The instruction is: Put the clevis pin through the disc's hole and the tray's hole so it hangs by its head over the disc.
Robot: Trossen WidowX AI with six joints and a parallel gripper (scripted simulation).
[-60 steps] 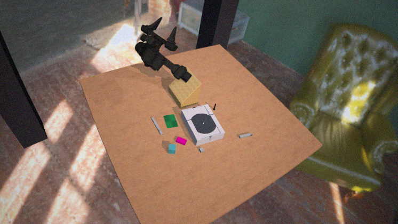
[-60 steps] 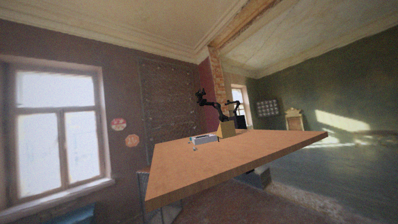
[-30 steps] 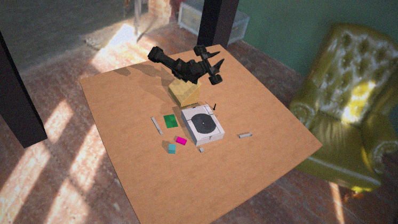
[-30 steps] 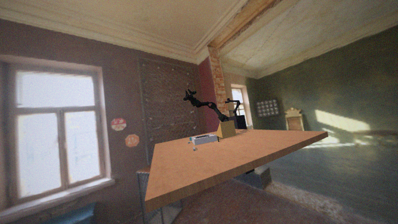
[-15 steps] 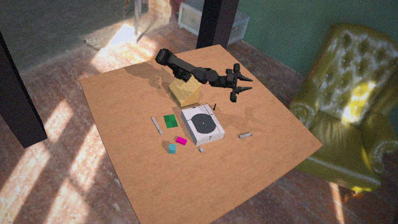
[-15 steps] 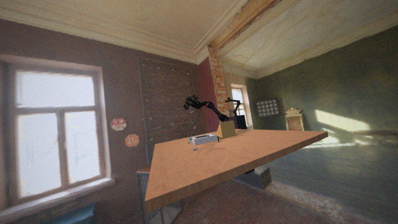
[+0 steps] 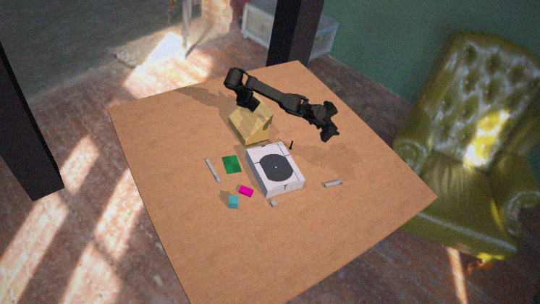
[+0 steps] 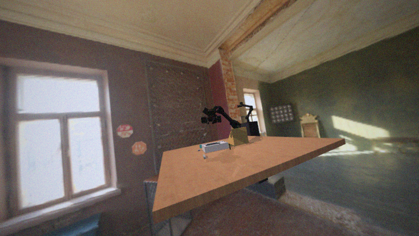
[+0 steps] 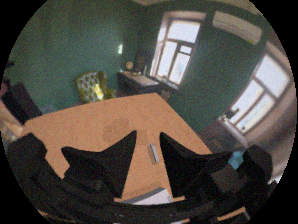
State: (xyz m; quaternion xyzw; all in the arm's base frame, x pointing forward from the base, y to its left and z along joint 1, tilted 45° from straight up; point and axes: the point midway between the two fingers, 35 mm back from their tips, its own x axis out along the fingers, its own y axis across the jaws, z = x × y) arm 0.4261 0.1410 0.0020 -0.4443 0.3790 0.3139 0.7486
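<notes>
The partly open, empty gripper (image 7: 331, 132) (image 8: 210, 119) (image 9: 148, 133) hovers above the counter (image 7: 363, 218) (image 8: 234, 167) (image 9: 95, 117), well apart from the upright pin (image 7: 291, 145) (image 8: 230, 146).

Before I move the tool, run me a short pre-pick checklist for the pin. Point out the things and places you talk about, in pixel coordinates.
1. Pin (image 7: 291, 145) (image 8: 230, 146) standing upright on the table: ok.
2. Tool (image 7: 330, 134) (image 9: 148, 133) open with nothing between its fingers: ok.
3. Tool lined up over the pin: not ok, it is high and off to one side.
4. Disc (image 7: 276, 169) lying flat in the tray (image 7: 285, 189) (image 8: 216, 146): ok.
5. Disc's hole exactly over the tray's pin hole: cannot tell.
</notes>
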